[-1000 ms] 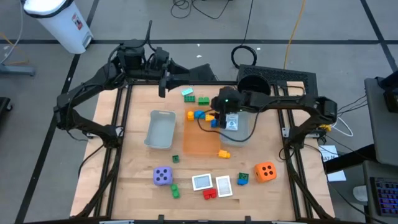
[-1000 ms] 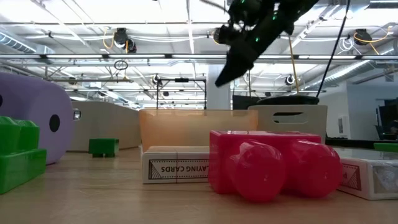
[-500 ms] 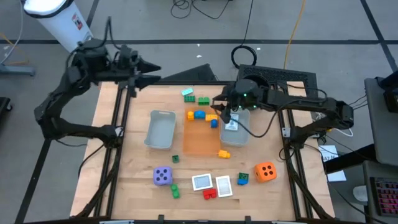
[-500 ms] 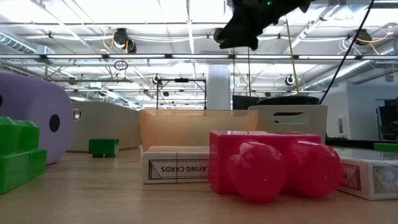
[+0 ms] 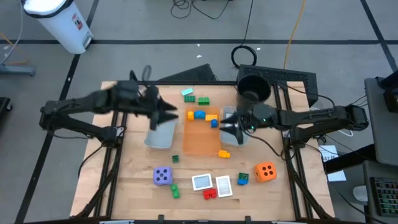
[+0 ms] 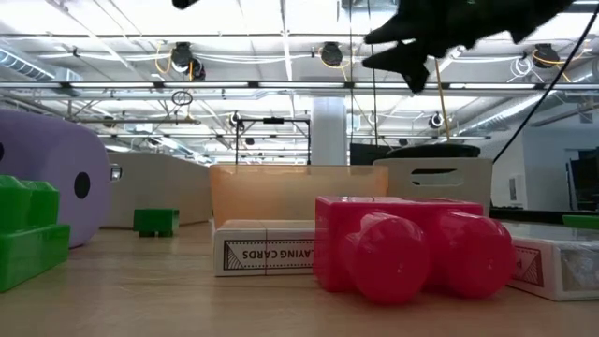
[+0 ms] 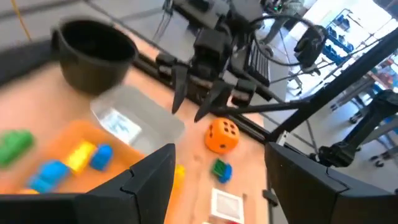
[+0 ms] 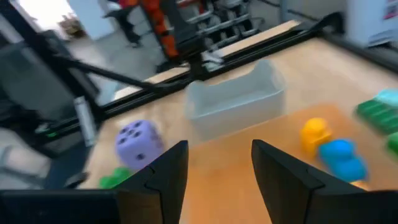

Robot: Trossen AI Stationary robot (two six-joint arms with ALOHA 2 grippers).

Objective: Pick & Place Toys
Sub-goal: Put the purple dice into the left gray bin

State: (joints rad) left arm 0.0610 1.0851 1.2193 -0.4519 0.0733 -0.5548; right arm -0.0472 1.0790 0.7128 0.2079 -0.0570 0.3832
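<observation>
On the table's left, at nine o'clock, we see the left gripper point(image 5: 173, 116) gaping empty over one grey tray point(image 5: 160, 130). Centre: one orange tray point(image 5: 200, 138). At three o'clock, the right gripper point(image 5: 225, 129) parted, empty. Two dice: purple point(image 5: 162, 176), orange point(image 5: 265, 171); two cards point(image 5: 202, 182).

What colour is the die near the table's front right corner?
Orange with dark spots: the die shows best in the left wrist view.

Left gripper point(image 5: 173, 115) at 10 o'clock, fingers parted, empty. Right gripper point(image 5: 225, 129) near centre, toward 2 o'clock, fingers parted, empty.
</observation>
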